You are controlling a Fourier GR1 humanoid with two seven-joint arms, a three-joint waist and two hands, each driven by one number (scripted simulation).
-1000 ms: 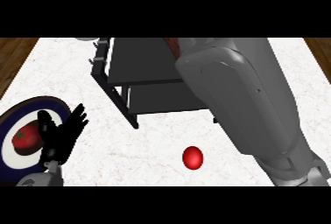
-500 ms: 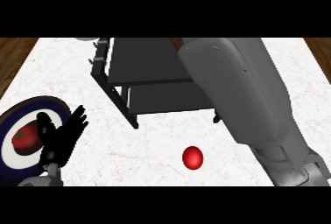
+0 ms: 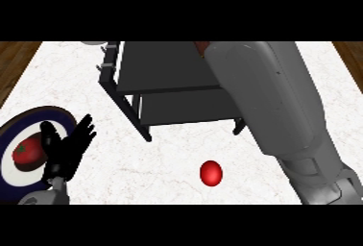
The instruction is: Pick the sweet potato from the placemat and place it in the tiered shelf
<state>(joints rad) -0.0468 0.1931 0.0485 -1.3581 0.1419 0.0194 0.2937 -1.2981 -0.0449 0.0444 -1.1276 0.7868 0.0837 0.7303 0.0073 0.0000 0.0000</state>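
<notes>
The dark tiered shelf (image 3: 166, 72) stands at the back middle of the white counter. My right forearm (image 3: 273, 105) stretches from the lower right across the shelf's right side and runs out at the view's top, so its hand does not show. A small reddish-brown sliver (image 3: 203, 47), possibly the sweet potato, peeks out beside the forearm at the shelf's top edge. The round blue and white placemat (image 3: 13, 180) lies at the left edge. My left hand (image 3: 67, 149) rests open over the placemat's right side, fingers up.
A red round item with a green spot (image 3: 27, 153) lies on the placemat's middle, just left of my left hand. A small red ball-like object (image 3: 211, 172) sits on the counter in front of the shelf. Wooden floor shows at both upper corners.
My right forearm has shifted slightly to the right, showing more of the shelf. The left hand, the red object and the placemat have stayed where they were.
</notes>
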